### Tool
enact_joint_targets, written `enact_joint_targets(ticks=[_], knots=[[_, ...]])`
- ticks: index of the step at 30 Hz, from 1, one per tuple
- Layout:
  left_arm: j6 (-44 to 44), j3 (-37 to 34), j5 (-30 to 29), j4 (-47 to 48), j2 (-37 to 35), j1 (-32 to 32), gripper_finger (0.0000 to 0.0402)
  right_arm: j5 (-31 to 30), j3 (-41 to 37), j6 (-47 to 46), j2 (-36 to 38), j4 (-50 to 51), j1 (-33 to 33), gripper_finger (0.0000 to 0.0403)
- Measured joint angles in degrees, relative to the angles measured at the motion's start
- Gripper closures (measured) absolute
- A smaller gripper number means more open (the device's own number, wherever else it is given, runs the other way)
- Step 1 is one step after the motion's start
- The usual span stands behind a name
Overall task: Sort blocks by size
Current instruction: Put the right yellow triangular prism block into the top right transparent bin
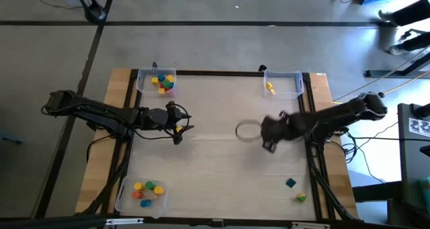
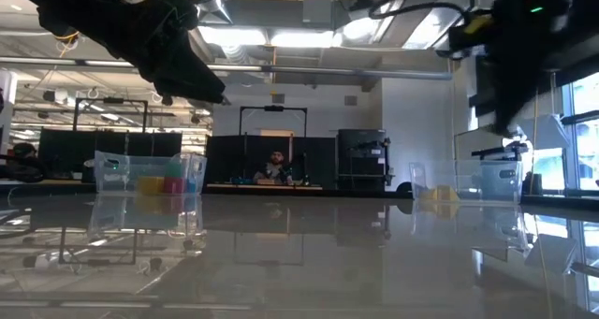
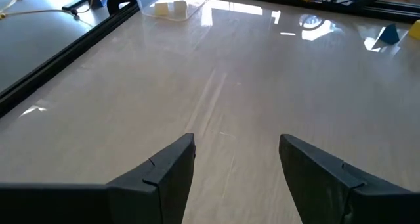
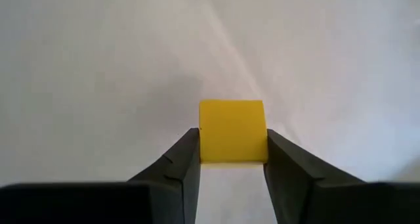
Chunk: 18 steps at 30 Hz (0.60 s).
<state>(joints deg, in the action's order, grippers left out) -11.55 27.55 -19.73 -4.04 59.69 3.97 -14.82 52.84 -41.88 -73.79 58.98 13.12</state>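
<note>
High view: the table point(image 1: 215, 121) is taken as landmark. The right gripper point(image 1: 269, 136) is held over its middle, right of centre; the left gripper point(image 1: 178, 126) waits left of centre. Blocks are seen in the far-left tray point(image 1: 156, 81), the near-left tray point(image 1: 141, 194) and the far-right tray point(image 1: 283, 83); a blue block point(image 1: 290, 183) and a yellow-green block point(image 1: 300, 197) lie loose near the table's near-right corner.

Low view: coloured blocks are made out in a clear tray at the table's far edge (which gripper is which cannot be told here).

Left wrist view: the left fingers point(image 3: 164, 171) are about half open over bare tabletop, nothing between them.

Right wrist view: a yellow block point(image 4: 232, 131) is pinched by two opposite flat faces between the right fingers point(image 4: 177, 165).

Handling: the cube is judged light, rigid and smooth-faced (likely to twist if taken by its corners); flat opposite faces are the place to grip.
</note>
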Motion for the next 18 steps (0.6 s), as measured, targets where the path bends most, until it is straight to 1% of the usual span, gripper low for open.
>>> enact_joint_targets(ticks=[3,5,12,15,18], knots=[[0.0,0.0,0.0,-0.1,0.0,0.0,0.0192,-4.8,0.0,4.1,3.0,-0.8,-7.8,0.0271],[0.0,0.0,0.0,-0.1,0.0,0.0,0.0192,-6.2,0.0,7.9,4.4,-2.7,-13.6,0.0271],[0.0,0.0,0.0,0.1,0.0,0.0,0.0192,-6.7,0.0,20.8,4.7,-9.2,-34.4,0.0270],[-0.7,0.0,0.0,0.1,0.0,0.0,0.0192,-6.3,0.0,25.4,4.1,-13.3,-41.9,0.0270],[-1.8,0.0,0.0,0.1,0.0,0.0,0.0192,-4.0,0.1,29.0,3.3,-17.7,-48.1,0.0270]])
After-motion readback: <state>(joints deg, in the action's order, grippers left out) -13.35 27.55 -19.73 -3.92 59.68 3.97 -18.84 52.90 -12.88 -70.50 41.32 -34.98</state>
